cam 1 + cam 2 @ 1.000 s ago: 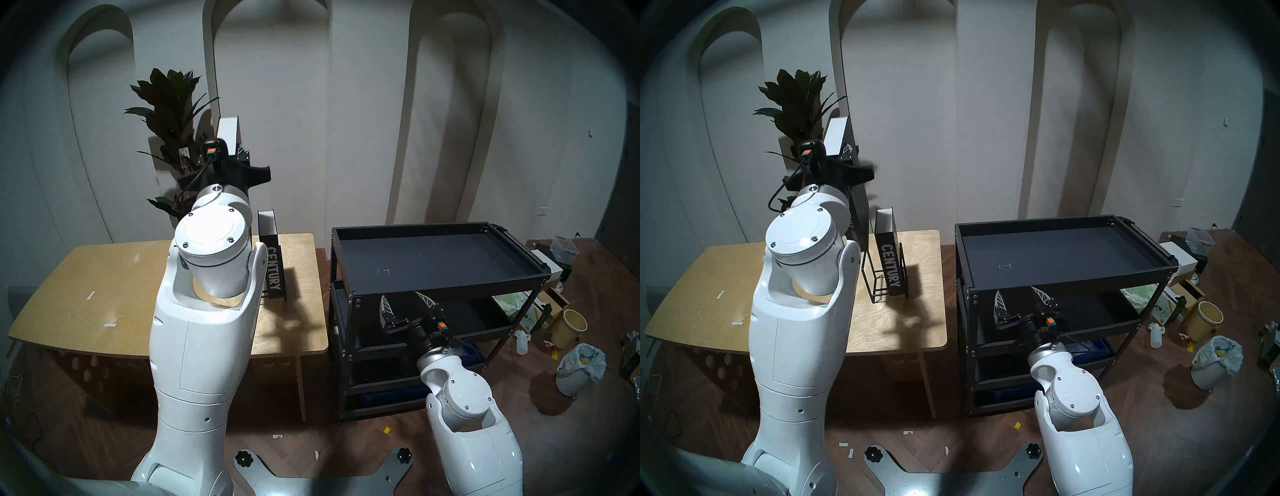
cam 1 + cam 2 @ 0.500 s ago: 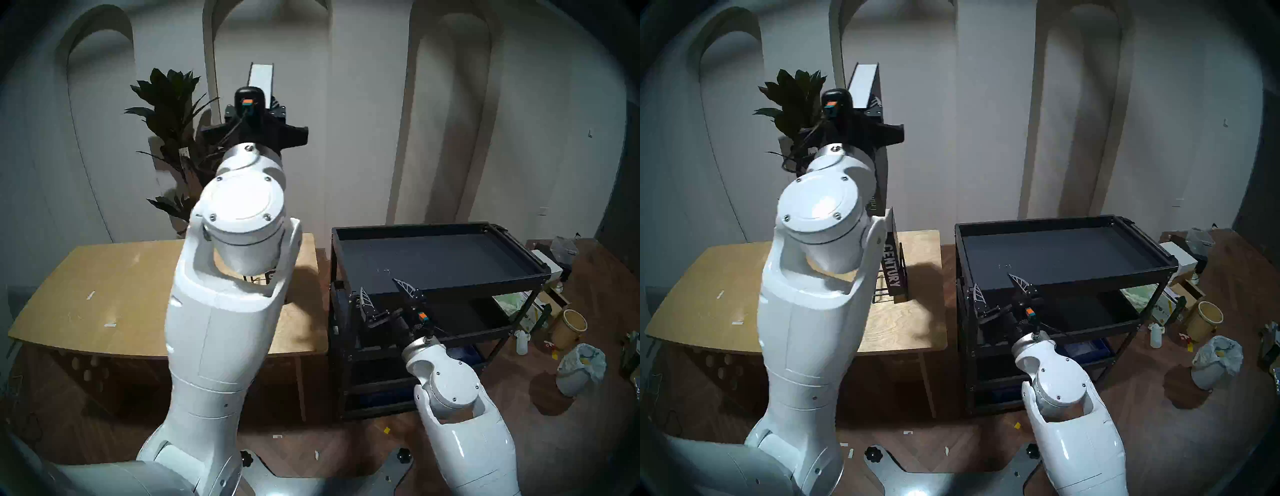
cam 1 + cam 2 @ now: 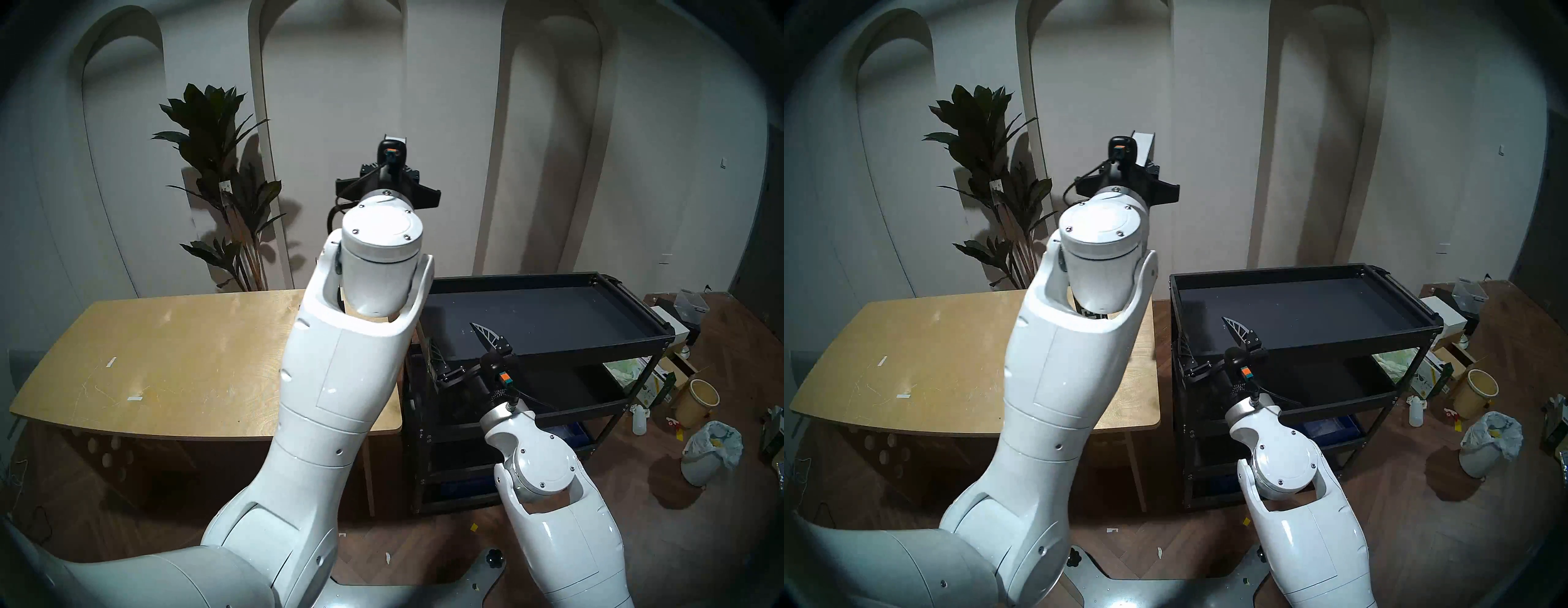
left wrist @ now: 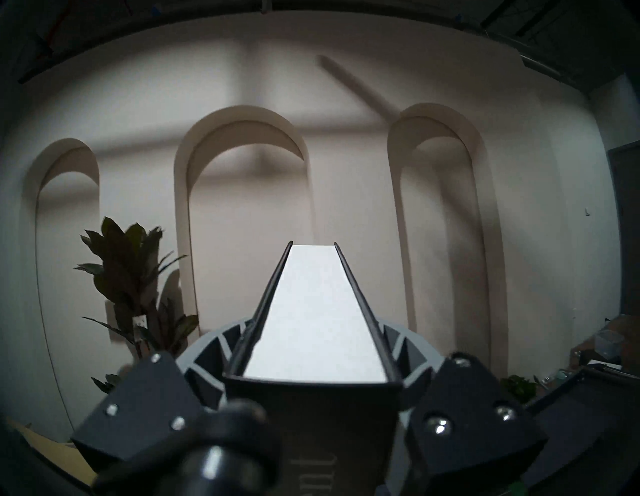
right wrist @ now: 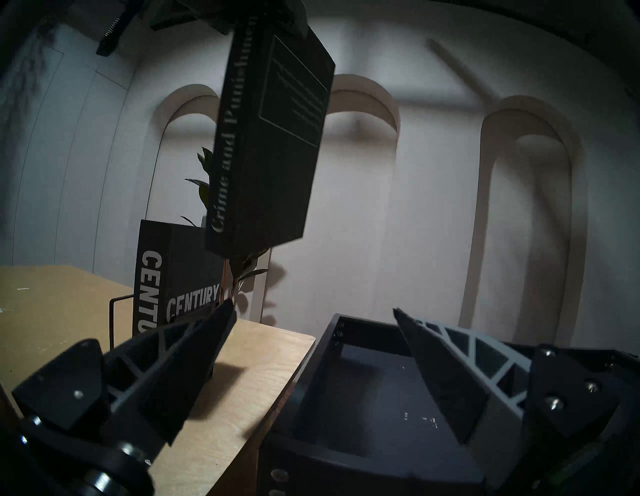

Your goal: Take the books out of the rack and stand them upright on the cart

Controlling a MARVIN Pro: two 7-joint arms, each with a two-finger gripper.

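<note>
The "Crime and Punishment" book [image 5: 266, 138] is held aloft, pinched near its top by the left gripper [image 4: 313, 377], whose jaws are clamped on the covers w/ the white page edges facing up between them. It hangs spine-vertical, above the gap between the wooden table [image 3: 169, 361] and the cart [image 3: 551, 280], not yet over the top tray. The right gripper [image 5: 311, 346] is empty, jaws spread wide, moving up and to the left at the cart's near-left corner.

The "CENTURY" book [image 5: 180, 273] is seen standing in the rack [image 5: 114, 318] on the table, untouched.

Risks from here, as judged:
- Grip is taken high on a thick, heavy hardback, so swing or slip is likely if the arm is moved fast; bottom edge could be rotated out of vertical.
- The cart rim could be clipped by the book's lower corner if it is lowered before the rim is fully cleared.
- Right fingers sit near the drop path; a collision w/ the hanging book is possible if clearance is not kept.
- On release, the book could topple, since nothing is on the tray to lean against; it should be set flat on its bottom edge before the jaws are opened.
</note>
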